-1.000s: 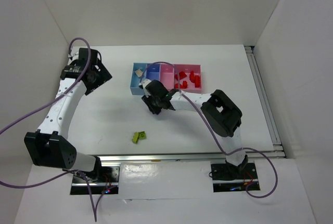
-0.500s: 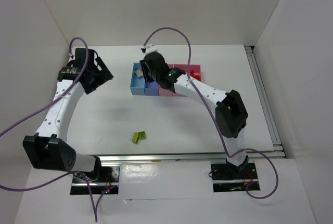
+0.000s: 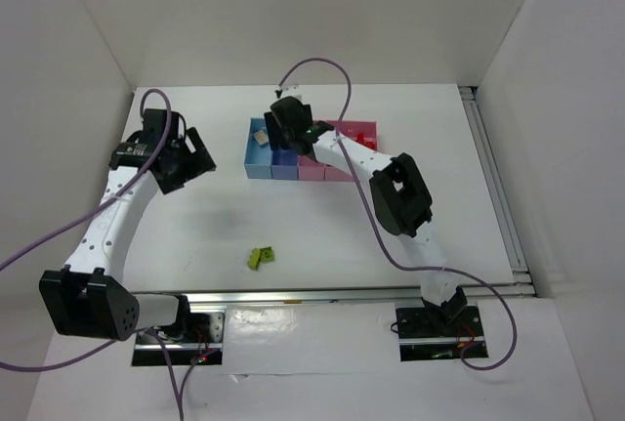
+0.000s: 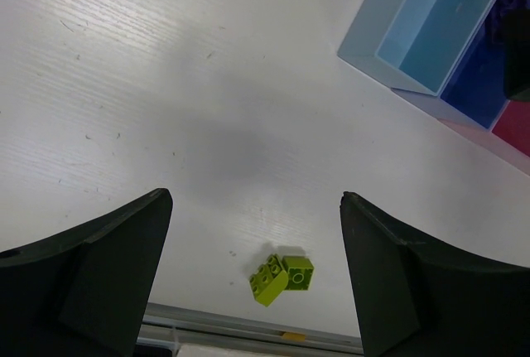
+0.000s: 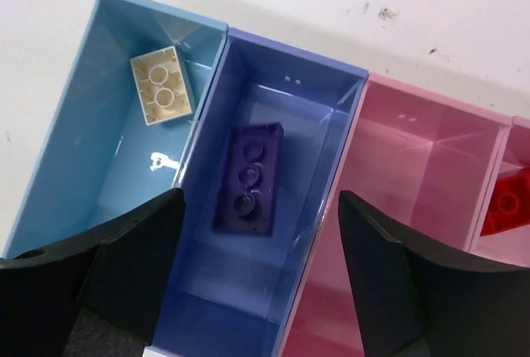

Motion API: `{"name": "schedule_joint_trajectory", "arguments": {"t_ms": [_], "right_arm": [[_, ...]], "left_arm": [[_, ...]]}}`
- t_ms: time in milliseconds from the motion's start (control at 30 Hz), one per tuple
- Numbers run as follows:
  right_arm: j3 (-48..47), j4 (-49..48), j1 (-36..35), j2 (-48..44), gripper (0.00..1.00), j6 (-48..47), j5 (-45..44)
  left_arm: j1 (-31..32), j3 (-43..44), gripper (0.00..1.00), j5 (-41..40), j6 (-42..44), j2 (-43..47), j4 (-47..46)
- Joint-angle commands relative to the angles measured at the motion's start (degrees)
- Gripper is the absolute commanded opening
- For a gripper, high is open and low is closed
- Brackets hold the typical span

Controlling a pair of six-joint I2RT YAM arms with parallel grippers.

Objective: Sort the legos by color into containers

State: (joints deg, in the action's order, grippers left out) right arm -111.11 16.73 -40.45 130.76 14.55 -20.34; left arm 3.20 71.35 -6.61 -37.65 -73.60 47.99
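Step in hand: depositing the dark blue brick (image 5: 247, 178). It lies in the periwinkle tray (image 5: 319, 150), clear of the right tool (image 5: 261, 198), whose jaws stand open above it. Next (a judgement): the right tool, open and empty, must descend on the lime green brick (image 4: 281, 278) on the near tabletop (image 4: 166, 84), then carry it to the narrow pink tray (image 5: 397, 208).

Bright, even light from overhead, white surface (image 3: 332, 226) nearly washed out, soft grey shadow patches across it, small glint on the light blue tray (image 5: 83, 158) floor, wrist views sharp, dark jaws slightly soft-edged.
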Motion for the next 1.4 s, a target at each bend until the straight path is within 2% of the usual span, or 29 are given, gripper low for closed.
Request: {"name": "schedule_joint_trajectory", "arguments": {"t_ms": [0,67,167,233,300,367,400,433,467,567,633,767,900,1033,1167,1367], "right_arm": [[-3.7,-1.8,-0.3,-3.0,0.82,-0.9,-1.5],[-1.5,-1.8,-1.4,-5.9,0.82,-1.5,-2.7],[4.5,-1.2,-2.5,-11.7,0.76,-1.5,-3.2],[8.7,-0.6,-4.5,-17.0,0.65,-1.5,-3.2],[16.5,0.2,-6.5,-20.8,0.59,-0.8,-3.2],[21.8,2.6,-9.5,-26.2,0.59,2.4,0.3],[27.5,2.6,-10.7,-27.9,0.59,3.3,1.3],[30.0,3.3,-13.5,-29.4,0.61,4.3,2.1],[32.3,3.9,-15.2,-31.9,0.70,5.0,3.2],[38.0,6.0,-21.9,-33.9,0.82,7.2,4.9],[40.3,6.0,-24.8,-34.5,0.87,7.2,5.9],[43.1,6.0,-30.4,-33.9,0.88,7.2,8.3],[44.1,3.7,-32.2,-31.4,0.88,5.1,10.5],[43.5,1.9,-32.2,-28.7,0.88,3.6,9.3],[40.7,1.9,-32.2,-24.0,0.83,1.3,7.6],[39.6,-1.4,-30.0,-21.3,0.82,1.3,8.7]], "left_arm": [[0.1,1.1,0.94,0.2,1.1,2.2,-0.1],[0.1,1.7,0.94,0.2,1.7,2.2,-0.1],[0.1,2.2,0.94,0.2,1.7,2.2,-0.1],[0.1,2.2,0.94,0.2,2.2,2.2,-0.1],[0.1,2.2,0.94,0.2,2.2,2.2,0.4],[0.1,2.7,0.94,0.2,2.2,2.8,0.4],[0.1,3.3,0.94,0.2,2.2,2.8,0.4],[0.1,3.3,0.94,0.2,2.8,2.8,0.4],[0.1,3.3,0.94,0.2,2.8,2.8,1.0],[0.1,3.9,0.94,-0.3,3.3,2.8,1.1],[0.1,3.9,0.94,-0.3,3.3,2.8,1.1],[0.1,3.9,0.94,-0.3,3.8,2.2,1.1],[0.1,3.9,0.94,-0.3,3.8,2.2,1.1],[0.1,3.4,0.94,0.4,3.2,2.8,1.1],[0.1,3.4,0.94,-0.2,3.2,2.8,1.1],[0.1,3.9,0.94,-1.3,3.2,3.4,1.1]]}}
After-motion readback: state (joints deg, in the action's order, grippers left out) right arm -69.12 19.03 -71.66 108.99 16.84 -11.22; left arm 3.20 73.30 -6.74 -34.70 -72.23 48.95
